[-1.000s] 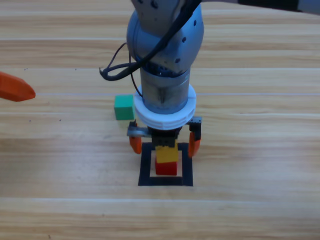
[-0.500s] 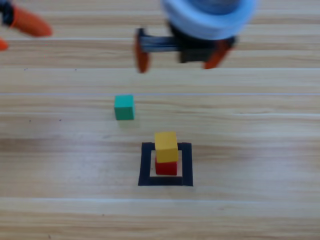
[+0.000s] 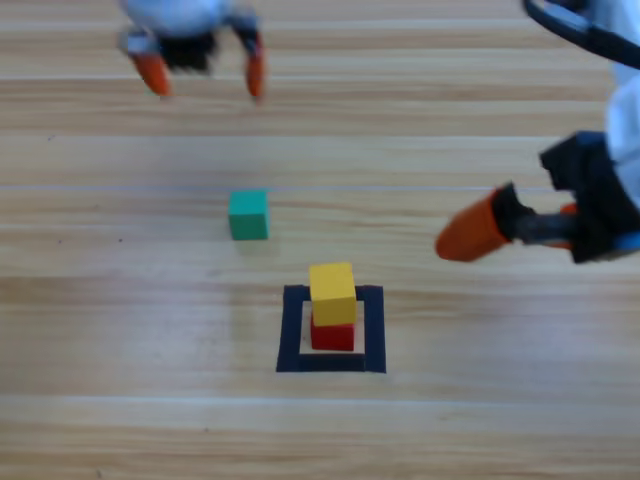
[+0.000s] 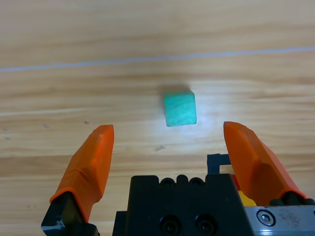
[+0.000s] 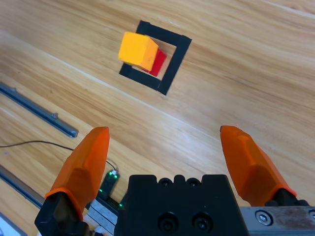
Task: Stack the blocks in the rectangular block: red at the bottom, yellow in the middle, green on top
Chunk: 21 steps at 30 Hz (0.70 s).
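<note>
The yellow cube [image 3: 332, 291] sits on the red cube [image 3: 333, 335] inside the black tape outline [image 3: 292, 330]. The green cube [image 3: 248, 214] lies alone on the wood, up and left of the outline. My left gripper [image 3: 203, 72] hangs open at the top left, well beyond the green cube. Its wrist view shows the green cube [image 4: 179, 109] ahead, between the open left gripper's [image 4: 170, 129] jaws. My right gripper [image 3: 480, 228] is at the right edge, open and empty. The right wrist view looks past the right gripper [image 5: 165, 131] at the yellow cube [image 5: 138, 49], red cube [image 5: 158, 62] and outline [image 5: 173, 61].
The wooden table [image 3: 120, 330] spreads all round the outline. In the right wrist view, grey rails [image 5: 37, 110] and a thin black cable [image 5: 49, 143] lie on the table.
The right arm rose off the yellow-on-red stack and swung away to the right edge. The left gripper moved in from the left edge to the top left, above the green cube.
</note>
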Each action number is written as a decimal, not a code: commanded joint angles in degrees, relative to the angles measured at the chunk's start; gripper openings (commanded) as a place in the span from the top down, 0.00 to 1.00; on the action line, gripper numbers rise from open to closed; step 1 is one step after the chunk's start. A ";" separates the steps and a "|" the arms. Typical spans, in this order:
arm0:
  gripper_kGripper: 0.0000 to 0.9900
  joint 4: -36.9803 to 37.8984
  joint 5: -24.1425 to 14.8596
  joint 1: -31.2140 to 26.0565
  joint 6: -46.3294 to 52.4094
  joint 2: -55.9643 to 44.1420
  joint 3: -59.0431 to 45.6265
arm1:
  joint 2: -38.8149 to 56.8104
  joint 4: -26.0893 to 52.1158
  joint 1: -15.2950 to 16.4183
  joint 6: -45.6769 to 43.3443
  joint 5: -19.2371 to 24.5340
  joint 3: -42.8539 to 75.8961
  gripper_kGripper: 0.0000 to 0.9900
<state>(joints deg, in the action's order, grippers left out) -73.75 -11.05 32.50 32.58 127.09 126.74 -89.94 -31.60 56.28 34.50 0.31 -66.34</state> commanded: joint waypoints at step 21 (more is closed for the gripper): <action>0.04 -0.34 4.99 1.16 13.48 16.00 1.93 | 4.86 22.90 -3.63 -11.82 2.06 18.96 0.00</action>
<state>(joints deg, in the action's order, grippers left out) -73.82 -7.40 36.31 44.61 140.00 127.98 -84.09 -10.14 54.08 23.22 1.21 -49.00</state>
